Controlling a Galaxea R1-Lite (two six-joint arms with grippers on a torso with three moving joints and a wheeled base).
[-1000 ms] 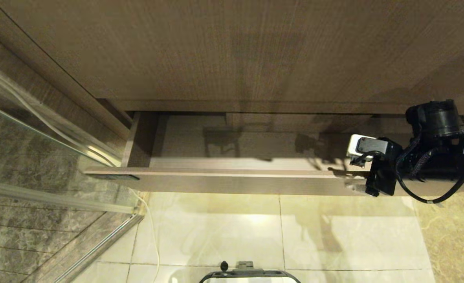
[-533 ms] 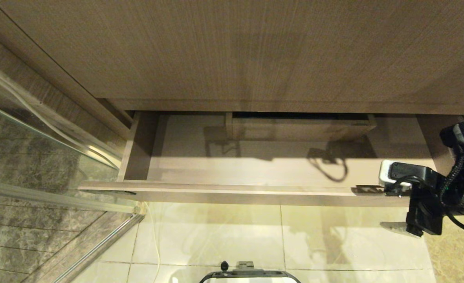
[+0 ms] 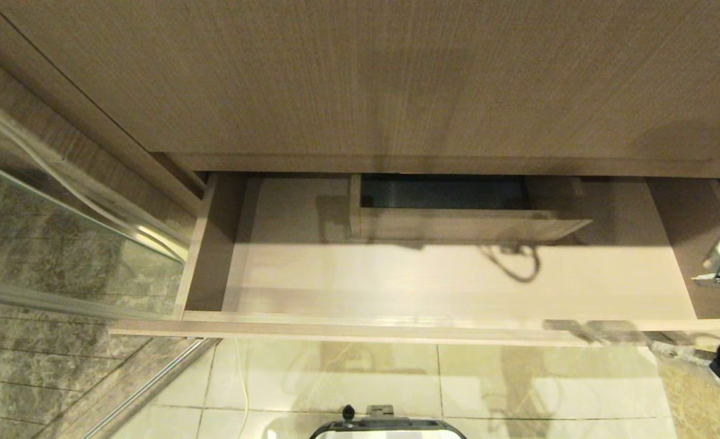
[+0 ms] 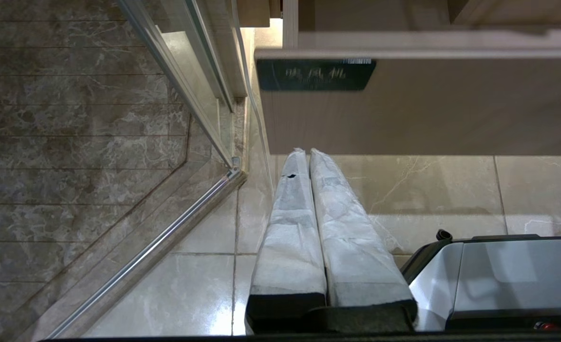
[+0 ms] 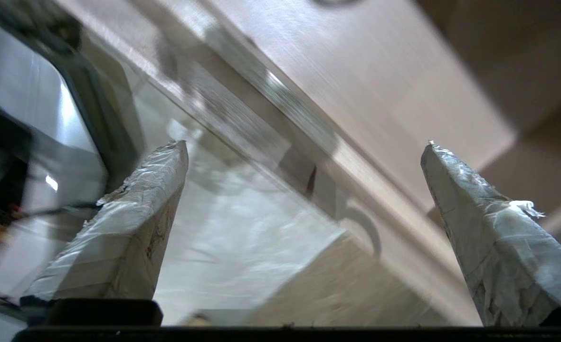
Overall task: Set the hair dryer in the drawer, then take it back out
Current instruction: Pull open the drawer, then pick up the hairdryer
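My right claw (image 5: 304, 147): two tapered fingers (image 5: 133, 223) wrapped in crinkled whitish tape, spread wide apart, nothing between them. It hangs at the far right of the scene, at the drawer's (image 3: 360, 328) right front corner. The drawer is wide, shallow, pale wood-grain, with a smooth bare bottom and a boxed rectangular cutout (image 3: 445, 192) at the back. Black label plate (image 4: 315, 74) on its front, left end. No hair dryer in any view. Since a second ago the drawer has come much farther out, and my right arm has pulled away to the right. Left claw (image 4: 309, 156) parked low, fingers pressed together, beside the glass shower panel (image 4: 180, 85).
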